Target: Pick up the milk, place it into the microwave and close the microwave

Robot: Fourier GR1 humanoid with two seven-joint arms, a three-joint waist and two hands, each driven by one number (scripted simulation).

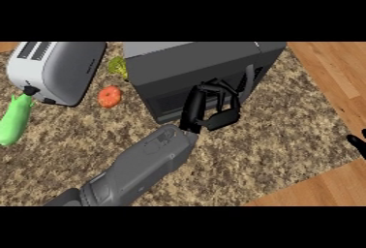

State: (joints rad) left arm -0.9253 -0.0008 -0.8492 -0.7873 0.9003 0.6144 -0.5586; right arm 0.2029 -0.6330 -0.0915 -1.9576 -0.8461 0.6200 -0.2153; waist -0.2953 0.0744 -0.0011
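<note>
Head view: the milk is not visible anywhere; the dark grey box-shaped microwave (204, 72) appears closed, and the left hand (211, 109), fingers bent and curled, holding nothing, rests against its door, so the task is judged at or near its end. The right hand (357, 144) shows only fingertips at the right edge; its opening cannot be told. The speckled stone bench (286, 140) offers open room right of the microwave, while a white toaster (57, 70), orange tomato (109, 96) and green cucumber (14, 121) crowd the left.

A speckled brown-and-beige stone worktop (286, 140) fills most of the frame, seen from steeply above. Warm wood planking (336, 68) runs down the right side and across the lower right corner, with a sliver more at the upper left. Even, soft light falls across the surfaces, leaving only faint shadows.
</note>
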